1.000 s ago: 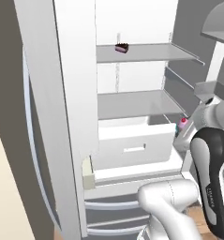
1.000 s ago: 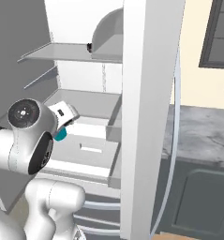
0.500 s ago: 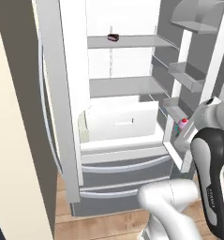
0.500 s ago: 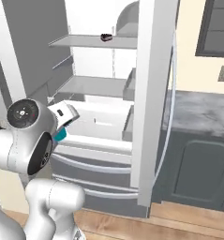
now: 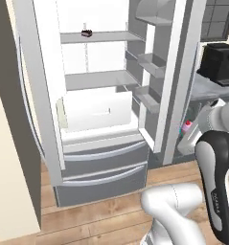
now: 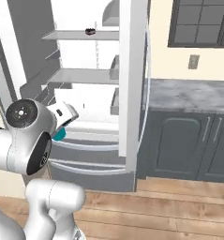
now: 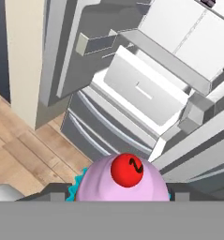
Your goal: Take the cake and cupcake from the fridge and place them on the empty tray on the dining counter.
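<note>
The gripper is closed partway around the cupcake, whose pink frosting and red topping rise between the finger tips, with a little teal wrapper showing at the left; in the left base view the cupcake sits at the hand, low beside the fridge. The fridge doors stand open, and the cake lies on the top shelf, well apart from the hand. The step in hand looks like carrying the cupcake off to the tray on the dining counter. Done well, that likely means keeping the hand level so the cupcake stays upright, holding the grip constant, and staying clear of the open door as the base drives away.
</note>
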Motion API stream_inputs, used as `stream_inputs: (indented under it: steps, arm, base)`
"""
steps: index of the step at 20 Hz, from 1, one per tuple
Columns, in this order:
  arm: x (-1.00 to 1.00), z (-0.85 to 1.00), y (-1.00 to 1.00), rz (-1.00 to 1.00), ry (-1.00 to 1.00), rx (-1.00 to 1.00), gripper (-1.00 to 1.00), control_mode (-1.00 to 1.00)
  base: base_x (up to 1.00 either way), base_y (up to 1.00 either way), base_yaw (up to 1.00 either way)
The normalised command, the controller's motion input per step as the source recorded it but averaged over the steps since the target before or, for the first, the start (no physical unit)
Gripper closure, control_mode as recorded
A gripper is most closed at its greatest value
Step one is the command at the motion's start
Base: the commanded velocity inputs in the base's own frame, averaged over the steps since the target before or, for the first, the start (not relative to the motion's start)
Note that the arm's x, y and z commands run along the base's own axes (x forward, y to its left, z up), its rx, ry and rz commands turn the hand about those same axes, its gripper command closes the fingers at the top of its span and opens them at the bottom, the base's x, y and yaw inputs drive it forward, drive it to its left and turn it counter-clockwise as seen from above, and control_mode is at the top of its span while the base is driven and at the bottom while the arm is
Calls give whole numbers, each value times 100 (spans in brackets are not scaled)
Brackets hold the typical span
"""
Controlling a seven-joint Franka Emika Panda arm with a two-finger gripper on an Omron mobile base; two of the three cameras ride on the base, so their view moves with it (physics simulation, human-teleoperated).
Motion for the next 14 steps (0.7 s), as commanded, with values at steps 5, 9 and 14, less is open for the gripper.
stream_inputs:
  steps: [5,9,14]
  arm:
    - [0,0,0,0,0,0,100,100]
    - [0,0,0,0,0,0,100,100]
    - [0,0,0,0,0,0,100,100]
  base:
    - [-33,-39,-37]
    - [-30,-33,-39]
    - [-32,-31,-40]
